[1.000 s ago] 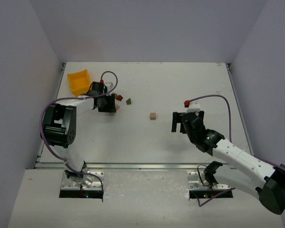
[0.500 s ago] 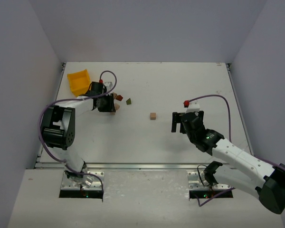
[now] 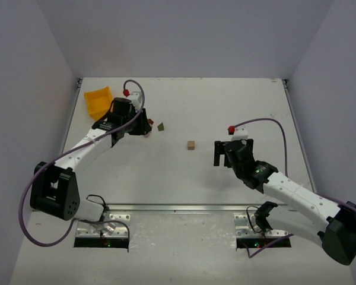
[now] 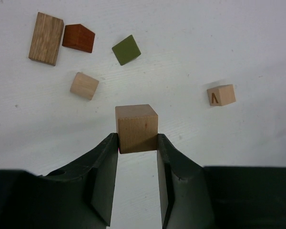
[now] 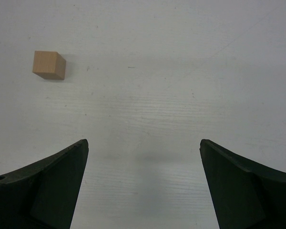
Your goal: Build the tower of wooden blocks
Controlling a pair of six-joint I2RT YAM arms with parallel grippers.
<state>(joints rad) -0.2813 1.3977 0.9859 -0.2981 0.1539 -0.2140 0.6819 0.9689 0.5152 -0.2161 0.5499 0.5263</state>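
My left gripper (image 4: 137, 141) is shut on a plain tan cube (image 4: 137, 127), held clear of the white table. Below it lie loose blocks: a tan plank (image 4: 46, 31), a dark red piece (image 4: 78, 38), an olive-green piece (image 4: 126, 49), a small tan cube (image 4: 84, 86) and a marked tan cube (image 4: 221, 94). All lie singly; the wood block tower is not in view. From above, the left gripper (image 3: 141, 126) hangs beside the olive-green piece (image 3: 161, 126). My right gripper (image 3: 224, 153) stands open and empty, right of the lone tan cube (image 3: 191, 145).
A yellow bin (image 3: 98, 101) sits at the far left, just behind the left arm. In the right wrist view the lone tan cube (image 5: 49, 65) lies ahead and to the left of the open right gripper (image 5: 143, 148). Grey walls close in the table.
The left arm has swung into a stretched-out pose, its elbow dropping toward the near left and its gripper rising a little. The right arm has hardly moved.
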